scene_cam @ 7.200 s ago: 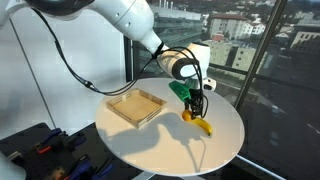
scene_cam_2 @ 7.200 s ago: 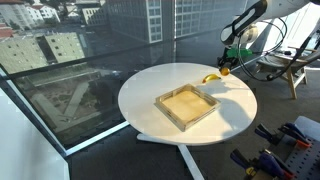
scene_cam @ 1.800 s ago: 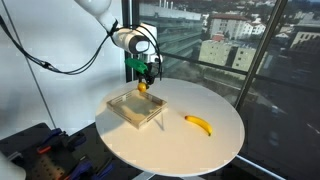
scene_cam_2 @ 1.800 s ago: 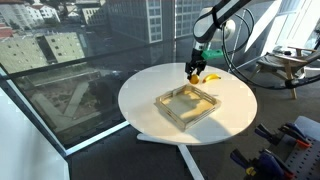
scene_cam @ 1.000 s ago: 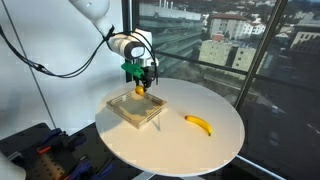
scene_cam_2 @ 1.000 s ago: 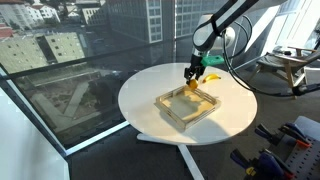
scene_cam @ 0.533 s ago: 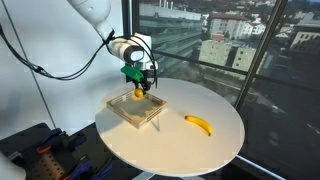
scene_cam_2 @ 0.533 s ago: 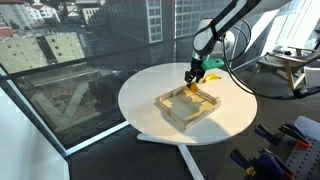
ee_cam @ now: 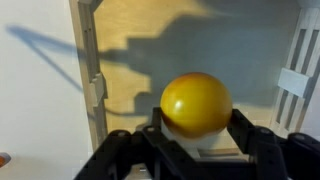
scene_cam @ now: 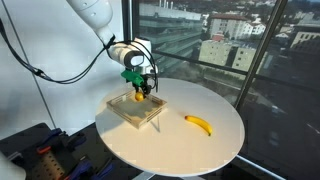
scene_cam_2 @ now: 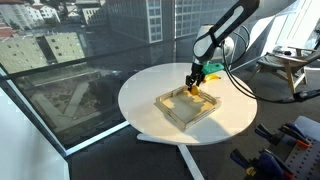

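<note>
Beside a floor-to-ceiling window over the city, the Panda arm's claw (scene_cam: 140, 89) hangs above a shallow wooden tray (scene_cam: 121, 114) on a round white bench (scene_cam: 205, 150), clamped tight on a yellow ball (scene_cam: 138, 96). In both exterior views the ball rides low over the tray, toward the corner nearest the arm, though from neither angle can an onlooker tell whether it touches the wood. The wrist view looks straight down. There the ball (ee_cam: 196, 103) sits pinched between two dark fingers (ee_cam: 262, 150), with the tray's pale floor behind it and a slatted wall (ee_cam: 90, 60) to each side. A shadow on that floor suggests the ball is hanging clear of it. A banana (scene_cam: 198, 124) lies well apart on the bare bench, outside the tray. The work in hand appears to be carrying the ball over the tray, and doing it well is mostly a matter of patience. The ball is best kept over open floor, away from the slatted walls, and any descent should be straight and slow. A round, smooth thing will roll the moment it is freed, so it should be very low before the grip eases. The fingers should part evenly so that neither flicks it sideways. The wrist should also stay level, so the claw does not clip the tray's rim.
</note>
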Available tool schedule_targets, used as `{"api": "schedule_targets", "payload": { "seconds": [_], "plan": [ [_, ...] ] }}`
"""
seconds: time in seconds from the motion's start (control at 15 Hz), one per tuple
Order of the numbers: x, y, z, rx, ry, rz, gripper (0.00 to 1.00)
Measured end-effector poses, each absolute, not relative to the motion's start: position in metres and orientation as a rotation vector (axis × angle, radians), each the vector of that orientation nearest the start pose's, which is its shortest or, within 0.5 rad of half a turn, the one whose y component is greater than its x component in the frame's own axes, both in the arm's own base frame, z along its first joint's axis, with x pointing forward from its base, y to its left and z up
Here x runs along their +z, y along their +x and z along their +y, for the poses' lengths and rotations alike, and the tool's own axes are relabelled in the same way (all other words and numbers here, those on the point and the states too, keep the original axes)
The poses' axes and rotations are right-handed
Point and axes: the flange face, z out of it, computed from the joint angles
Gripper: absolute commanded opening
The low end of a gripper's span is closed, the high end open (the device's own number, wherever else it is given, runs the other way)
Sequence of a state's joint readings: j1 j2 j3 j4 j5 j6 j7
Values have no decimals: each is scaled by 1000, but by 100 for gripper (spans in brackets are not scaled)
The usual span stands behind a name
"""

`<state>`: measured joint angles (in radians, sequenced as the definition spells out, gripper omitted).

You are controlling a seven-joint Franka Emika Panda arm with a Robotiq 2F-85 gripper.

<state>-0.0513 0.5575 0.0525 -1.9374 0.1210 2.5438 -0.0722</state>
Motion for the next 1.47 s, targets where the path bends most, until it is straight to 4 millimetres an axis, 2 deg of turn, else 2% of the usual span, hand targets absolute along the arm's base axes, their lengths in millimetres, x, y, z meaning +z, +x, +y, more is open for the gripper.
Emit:
{"api": "schedule_targets", "payload": {
  "seconds": [0.6,1.13,1.2,1.27,1.33,1.47],
  "plan": [
    [180,625,-21,-72,-3098,20,43],
    [175,624,-24,-59,-3109,10,43],
    [175,624,-24,-59,-3109,10,81],
    [175,624,-24,-59,-3109,10,92],
    [175,624,-24,-59,-3109,10,98],
    [175,624,-24,-59,-3109,11,100]
  ]
}}
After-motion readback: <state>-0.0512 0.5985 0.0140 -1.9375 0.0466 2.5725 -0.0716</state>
